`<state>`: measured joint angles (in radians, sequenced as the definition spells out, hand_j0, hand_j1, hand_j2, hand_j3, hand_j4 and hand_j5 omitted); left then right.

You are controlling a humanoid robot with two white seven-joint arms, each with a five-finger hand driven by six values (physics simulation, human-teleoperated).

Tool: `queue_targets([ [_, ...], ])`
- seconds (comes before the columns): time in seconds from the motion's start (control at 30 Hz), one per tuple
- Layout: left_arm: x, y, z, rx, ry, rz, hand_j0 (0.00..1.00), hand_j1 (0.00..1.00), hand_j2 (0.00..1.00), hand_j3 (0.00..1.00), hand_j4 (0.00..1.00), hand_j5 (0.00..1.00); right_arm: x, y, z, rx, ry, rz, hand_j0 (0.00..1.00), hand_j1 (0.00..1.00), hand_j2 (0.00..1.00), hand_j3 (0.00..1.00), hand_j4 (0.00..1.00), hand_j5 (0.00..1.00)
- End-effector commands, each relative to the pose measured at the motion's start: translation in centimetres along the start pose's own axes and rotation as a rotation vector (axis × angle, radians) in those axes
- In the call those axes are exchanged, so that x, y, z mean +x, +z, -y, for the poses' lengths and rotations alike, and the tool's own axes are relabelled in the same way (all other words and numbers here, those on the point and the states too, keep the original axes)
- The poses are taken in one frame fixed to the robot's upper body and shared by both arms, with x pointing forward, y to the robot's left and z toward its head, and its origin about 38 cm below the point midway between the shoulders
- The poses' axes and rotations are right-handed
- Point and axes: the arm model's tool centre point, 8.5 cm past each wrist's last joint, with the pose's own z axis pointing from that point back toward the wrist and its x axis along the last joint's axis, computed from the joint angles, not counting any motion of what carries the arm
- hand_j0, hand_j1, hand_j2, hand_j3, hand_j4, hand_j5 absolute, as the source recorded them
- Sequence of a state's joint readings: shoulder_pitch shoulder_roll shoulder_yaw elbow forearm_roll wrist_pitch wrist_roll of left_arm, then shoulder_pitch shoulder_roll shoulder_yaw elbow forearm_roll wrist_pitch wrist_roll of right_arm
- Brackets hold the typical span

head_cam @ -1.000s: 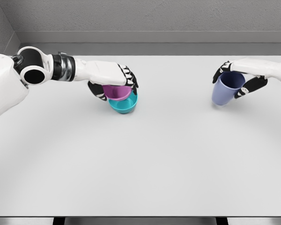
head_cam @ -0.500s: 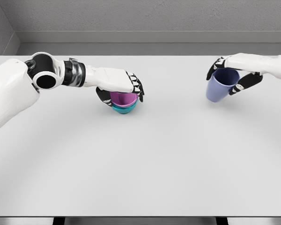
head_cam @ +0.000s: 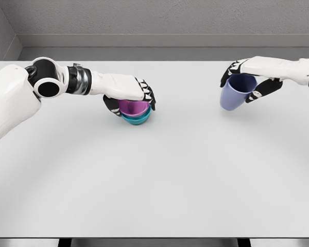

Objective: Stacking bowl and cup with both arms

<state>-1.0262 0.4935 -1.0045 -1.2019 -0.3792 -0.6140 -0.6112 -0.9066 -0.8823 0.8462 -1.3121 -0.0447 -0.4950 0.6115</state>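
Left hand [head_cam: 130,96] first, since it sits nearest to us: our left arm [head_cam: 20,98] comes in from the left edge, and its hand lies palm-down over the magenta bowl [head_cam: 133,107], with the fingers [head_cam: 147,93] curled over the far rim and the thumb tucked against the near left side. We read that as a grip clamped on the bowl. The magenta bowl is nested inside the teal bowl [head_cam: 136,119], which rests on the white bench [head_cam: 159,180]; only the lower part of the teal one shows beneath the magenta rim. Both bowls stand upright, left of the bench's middle. The near half of the bench in front of them is bare white surface running down to its front edge.

Moving a little farther back and across to the right, our right hand [head_cam: 247,80] holds the blue cup [head_cam: 235,92]. The right arm [head_cam: 293,69] enters from the right edge and reaches leftward; the fingers wrap the far side of the cup's rim while the thumb presses on the near right side, so the hand is closed around it. The cup is tilted, its open mouth turned up and toward the right, its base pointing down and to the left. We cannot tell for sure whether the base touches the bench. The cup is well apart from the stacked bowls.

Behind the bench runs a grey wall [head_cam: 159,20].
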Motion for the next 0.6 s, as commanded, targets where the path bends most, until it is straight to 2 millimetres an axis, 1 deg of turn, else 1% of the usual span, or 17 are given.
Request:
queue_targets([
  [0.0,-0.1,0.0,0.0,0.004,0.007,-0.001,0.86,0.86,0.86,0.86,0.86,0.86,0.2,-0.1,0.1,-0.004,-0.003,0.007,0.62,0.62,0.62,0.62,0.62,0.62],
  [0.07,-0.2,0.0,0.0,0.003,0.010,-0.004,1.00,1.00,1.00,1.00,1.00,1.00,0.5,-0.6,0.5,-0.012,0.003,0.019,0.62,0.62,0.62,0.62,0.62,0.62],
  [0.13,-0.1,0.0,0.1,0.002,0.009,-0.003,1.00,1.00,1.00,1.00,1.00,1.00,0.6,-0.6,0.6,-0.013,0.004,0.021,0.62,0.62,0.62,0.62,0.62,0.62],
  [0.27,-0.1,0.0,0.0,0.004,0.010,-0.003,1.00,1.00,1.00,1.00,1.00,1.00,1.1,-1.4,0.9,-0.020,0.009,0.042,0.62,0.62,0.62,0.62,0.62,0.62],
  [0.43,-0.1,0.0,0.1,0.003,0.011,-0.002,1.00,1.00,1.00,1.00,1.00,1.00,1.6,-1.6,1.3,-0.023,0.021,0.055,0.62,0.62,0.62,0.62,0.62,0.62],
  [0.5,-0.2,0.1,-0.1,0.007,0.010,-0.004,1.00,1.00,1.00,1.00,1.00,1.00,1.8,-1.8,1.3,-0.024,0.022,0.060,0.62,0.62,0.62,0.62,0.62,0.62],
  [0.57,-0.2,0.5,-0.7,0.026,0.005,-0.006,1.00,1.00,1.00,1.00,1.00,1.00,1.8,-1.8,1.3,-0.024,0.022,0.060,0.62,0.62,0.62,0.62,0.62,0.62],
])
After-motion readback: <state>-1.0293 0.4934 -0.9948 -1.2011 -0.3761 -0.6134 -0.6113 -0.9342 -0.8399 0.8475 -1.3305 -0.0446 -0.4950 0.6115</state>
